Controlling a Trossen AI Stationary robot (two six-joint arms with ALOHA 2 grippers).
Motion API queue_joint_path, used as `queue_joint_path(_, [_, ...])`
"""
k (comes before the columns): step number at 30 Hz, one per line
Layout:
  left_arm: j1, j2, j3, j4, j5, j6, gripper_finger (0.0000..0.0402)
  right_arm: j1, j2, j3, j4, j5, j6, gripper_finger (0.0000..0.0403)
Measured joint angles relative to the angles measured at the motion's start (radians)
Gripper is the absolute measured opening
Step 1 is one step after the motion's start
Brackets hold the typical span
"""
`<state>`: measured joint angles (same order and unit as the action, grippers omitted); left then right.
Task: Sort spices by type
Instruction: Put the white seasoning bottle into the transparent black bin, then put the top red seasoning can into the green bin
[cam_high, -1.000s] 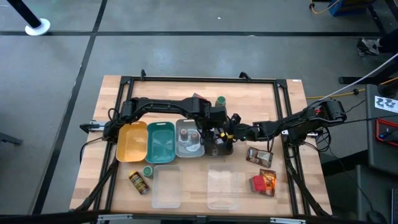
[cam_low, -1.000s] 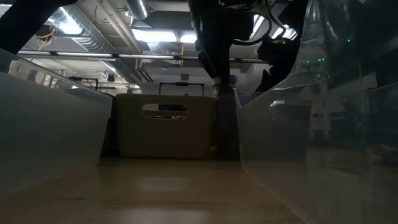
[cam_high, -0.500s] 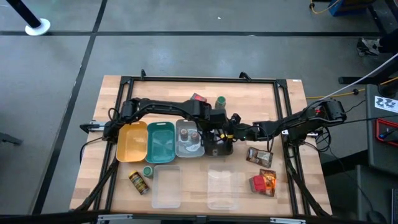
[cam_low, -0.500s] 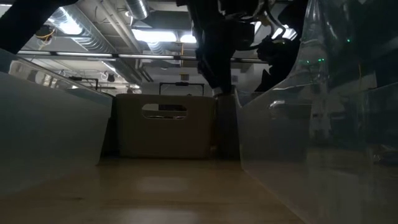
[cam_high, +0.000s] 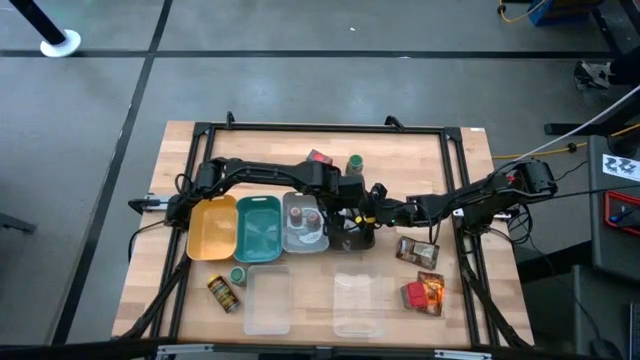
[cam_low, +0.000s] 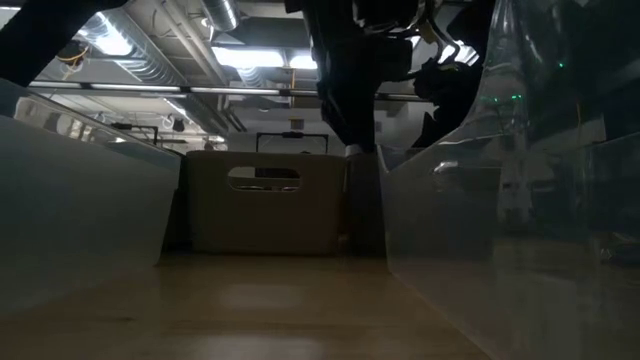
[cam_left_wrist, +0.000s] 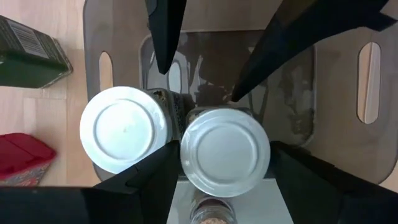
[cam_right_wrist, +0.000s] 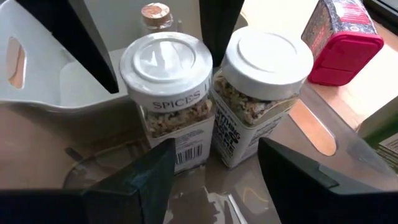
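Two white-capped spice jars stand upright on their bases, side by side, in a dark see-through tray (cam_high: 352, 236). My left gripper (cam_left_wrist: 224, 160) (cam_high: 347, 204) is open above them, pointing down, one finger on each side of the cap of one jar (cam_left_wrist: 225, 149) (cam_right_wrist: 166, 62). The other jar (cam_left_wrist: 122, 129) (cam_right_wrist: 268, 55) stands beside it. My right gripper (cam_right_wrist: 214, 163) (cam_high: 373, 212) is part open, slanting down from the table's right, just short of both jars. My left gripper's fingers (cam_left_wrist: 163, 171) stand close against the rim of the jar's white cap (cam_left_wrist: 186, 155) on two sides, from above. I cannot tell whether they touch it. The jar stands on the tray floor.
Left of the dark tray stand a grey tray (cam_high: 305, 224) with brown-capped jars, a teal tray (cam_high: 258, 228) and a yellow tray (cam_high: 211, 228). A red box (cam_high: 318, 157) and a green-capped jar (cam_high: 354, 162) stand behind. Clear empty trays stand near; pouches (cam_high: 416, 249) and a red box (cam_high: 415, 294) lie to the right.
My left arm has moved a little toward the near edge and down over the dark tray, uncovering the red box behind it. The jars have stayed where they were.
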<state>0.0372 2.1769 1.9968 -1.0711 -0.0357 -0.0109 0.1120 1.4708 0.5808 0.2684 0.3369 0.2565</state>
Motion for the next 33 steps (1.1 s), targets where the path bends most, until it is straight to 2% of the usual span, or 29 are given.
queue_joint_path(5, [0.009, -0.022, 0.012, -0.034, 0.000, 0.023, 0.0245, 0.000, -0.001, 0.000, -0.002, -0.017, -0.004, 0.0230])
queue_joint_path(10, [0.032, -0.029, 0.108, -0.167, -0.001, 0.075, 0.0242, 0.000, -0.005, 0.002, -0.011, -0.017, -0.007, 0.0230])
queue_joint_path(16, [0.084, -0.029, 0.192, -0.295, -0.002, 0.220, 0.0242, 0.000, -0.016, 0.002, -0.010, -0.036, -0.007, 0.0230])
queue_joint_path(20, [0.143, -0.030, 0.195, -0.317, -0.002, 0.327, 0.0241, 0.000, -0.038, 0.002, -0.026, -0.071, -0.007, 0.0230])
queue_joint_path(27, [0.284, -0.027, 0.168, -0.295, -0.003, 0.507, 0.0241, 0.000, -0.126, 0.002, -0.105, -0.079, -0.007, 0.0230])
queue_joint_path(33, [0.381, -0.025, 0.128, -0.167, 0.011, 0.594, 0.0241, 0.000, -0.220, 0.002, -0.166, -0.078, -0.007, 0.0230])
